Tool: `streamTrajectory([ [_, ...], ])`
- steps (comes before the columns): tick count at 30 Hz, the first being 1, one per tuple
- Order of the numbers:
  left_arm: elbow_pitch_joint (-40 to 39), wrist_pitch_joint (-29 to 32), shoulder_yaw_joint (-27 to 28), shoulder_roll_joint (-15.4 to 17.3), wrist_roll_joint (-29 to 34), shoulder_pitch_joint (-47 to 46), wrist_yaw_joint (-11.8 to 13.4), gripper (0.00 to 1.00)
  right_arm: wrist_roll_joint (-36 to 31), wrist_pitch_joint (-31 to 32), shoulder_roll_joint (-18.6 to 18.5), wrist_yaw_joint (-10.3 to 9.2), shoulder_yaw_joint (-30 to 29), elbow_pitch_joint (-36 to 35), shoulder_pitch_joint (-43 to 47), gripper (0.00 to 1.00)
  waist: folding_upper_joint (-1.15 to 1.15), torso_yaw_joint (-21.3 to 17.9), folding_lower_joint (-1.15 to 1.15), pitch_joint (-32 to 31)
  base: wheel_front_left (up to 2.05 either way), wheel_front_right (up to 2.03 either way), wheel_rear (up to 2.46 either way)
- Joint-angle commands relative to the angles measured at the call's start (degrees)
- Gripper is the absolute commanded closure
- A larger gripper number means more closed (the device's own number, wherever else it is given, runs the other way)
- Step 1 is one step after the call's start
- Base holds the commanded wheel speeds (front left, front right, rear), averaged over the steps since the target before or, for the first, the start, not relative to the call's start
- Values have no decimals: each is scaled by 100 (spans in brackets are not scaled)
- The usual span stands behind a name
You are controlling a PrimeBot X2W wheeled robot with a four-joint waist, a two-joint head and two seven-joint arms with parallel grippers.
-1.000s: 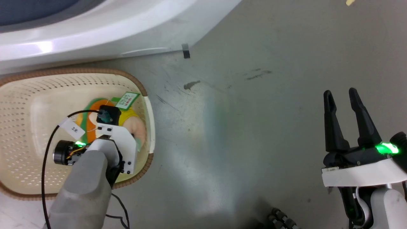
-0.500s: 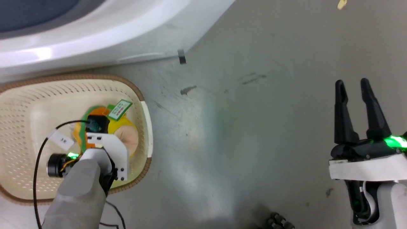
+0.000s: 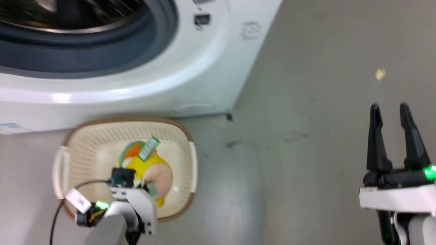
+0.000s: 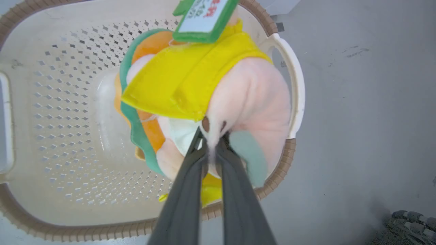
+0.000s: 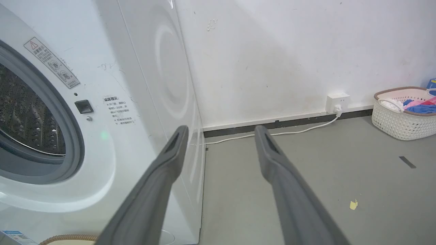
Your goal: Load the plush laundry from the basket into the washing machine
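Grip: left gripper (image 4: pixel 211 137) pinches plush laundry (image 4: pixel 204 81) above the basket (image 4: pixel 51 136), near its right rim. Raise it clear of the rim, then carry toward the washing machine (image 3: pixel 204 68) drum. Idle right gripper (image 5: pixel 218 131) stands open.

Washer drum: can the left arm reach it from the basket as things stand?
Probably yes. The drum stands open just beyond the basket, with nothing between, and the left arm's jaws are shut on the plush laundry over it.
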Motion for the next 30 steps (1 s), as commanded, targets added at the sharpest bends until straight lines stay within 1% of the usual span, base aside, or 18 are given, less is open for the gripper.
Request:
streamTrajectory([
  [1, -47, -81, -24, -17, -38, 104, -30, 100, -41, -26, -5, -4, -6, -38, 109, 0, 0, 434, 1, -475, 0, 0, 0],
  [5, -355, -276, -1, -125, -190, 364, -56, 100, -123, -26, -5, -4, -32, -32, 324, 0, 0, 719, 1, -785, 0, 0, 0],
  [9, -916, -336, 34, -173, -254, 650, -62, 100, -170, -26, -5, -4, -31, -18, 481, 0, 0, 909, 1, -1004, 0, 0, 0],
  [11, -1372, -340, 150, -176, -302, 849, -41, 100, -189, -26, -5, -4, -9, -9, 541, 0, 0, 951, 1, -1104, 0, 0, 0],
  [14, -2207, -341, 320, -146, -265, 1195, 75, 100, -200, -26, -5, -4, 5, -17, 610, 0, 0, 976, 1, -1214, 0, 0, 0],
  [18, -3517, -342, 551, -133, -100, 1597, 240, 100, -196, -26, -5, -4, 14, -36, 650, 0, 0, 969, 1, -1263, 0, 0, 0],
  [21, -4526, -342, 689, -138, 106, 1789, 330, 100, -191, -26, -5, -4, 10, -74, 660, 0, 0, 957, 1, -1199, 0, 0, 0],
  [24, -5256, -343, 789, -134, 267, 1790, 393, 100, -167, -26, -5, -4, 30, -95, 610, 0, 0, 900, 1, -1031, 0, 0, 0],
  [27, -5729, -343, 879, -54, 374, 1563, 418, 100, -150, -26, -5, -4, 77, -135, 510, 0, 0, 809, 1, -762, 0, 0, 0],
  [30, -5968, -287, 955, 69, 404, 1136, 423, 100, -120, -26, -5, -4, 102, -169, 381, 0, 0, 694, 1, -419, 0, 0, 0],
])
